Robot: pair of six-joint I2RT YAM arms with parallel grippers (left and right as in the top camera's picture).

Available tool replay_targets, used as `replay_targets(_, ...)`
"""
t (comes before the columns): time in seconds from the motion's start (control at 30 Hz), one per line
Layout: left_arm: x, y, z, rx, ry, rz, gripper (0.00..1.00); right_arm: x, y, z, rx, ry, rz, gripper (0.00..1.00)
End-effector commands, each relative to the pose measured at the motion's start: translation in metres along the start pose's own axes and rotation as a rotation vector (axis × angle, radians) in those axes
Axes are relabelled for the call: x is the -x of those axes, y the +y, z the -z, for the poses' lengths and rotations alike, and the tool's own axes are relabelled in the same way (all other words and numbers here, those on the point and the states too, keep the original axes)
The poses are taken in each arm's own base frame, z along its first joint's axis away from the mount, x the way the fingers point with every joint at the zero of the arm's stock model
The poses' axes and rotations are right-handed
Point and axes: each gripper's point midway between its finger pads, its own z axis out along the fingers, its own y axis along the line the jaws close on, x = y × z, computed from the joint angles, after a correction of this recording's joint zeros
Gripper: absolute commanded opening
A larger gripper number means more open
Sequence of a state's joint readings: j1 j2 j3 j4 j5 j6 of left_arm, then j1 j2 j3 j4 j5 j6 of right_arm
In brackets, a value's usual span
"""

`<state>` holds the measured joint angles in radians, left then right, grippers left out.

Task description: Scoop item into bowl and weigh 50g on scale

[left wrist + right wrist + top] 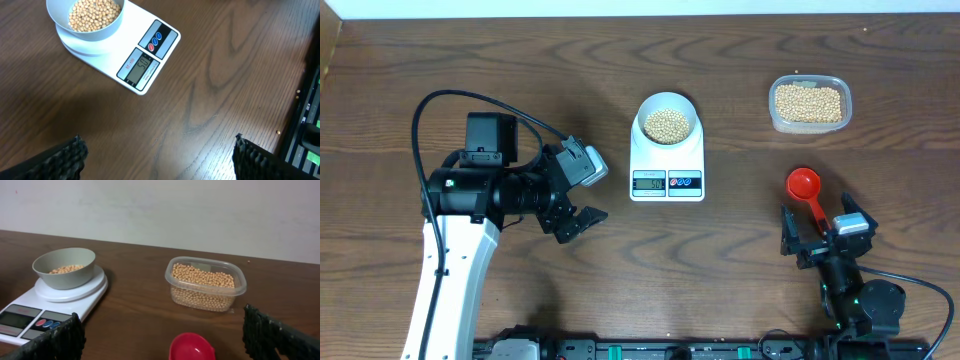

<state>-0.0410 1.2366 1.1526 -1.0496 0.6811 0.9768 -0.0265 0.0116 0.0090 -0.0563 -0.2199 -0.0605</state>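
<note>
The pale bowl [667, 120] holds tan beans [667, 123] and sits on the white scale [666, 172], whose display is lit. It shows also in the left wrist view [87, 20] on the scale [145, 50], and in the right wrist view [65, 267] on the scale [30, 315]. My left gripper [578, 205] is open and empty, left of the scale. My right gripper [820, 235] is open near the front edge. A red scoop [805, 190] lies on the table below the level of its fingers, its cup [192, 347] empty.
A clear plastic tub [809, 103] full of beans stands at the back right, also in the right wrist view [206, 284]. A black rail with cables runs along the table's front edge [650, 350].
</note>
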Motion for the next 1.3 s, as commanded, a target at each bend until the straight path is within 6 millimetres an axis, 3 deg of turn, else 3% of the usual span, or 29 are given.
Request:
replay_targets(0.0, 0.0034, 0.002, 0.0029, 0.006, -0.007, -0.016, 0.95, -0.002, -0.0018, 0.0, -0.016, 0.005, 0.036, 0.99)
replay_targets(1.27, 0.0034, 0.002, 0.0029, 0.006, -0.007, -0.016, 0.96, -0.002, -0.0017, -0.0002, -0.015, 0.006, 0.09, 0.99)
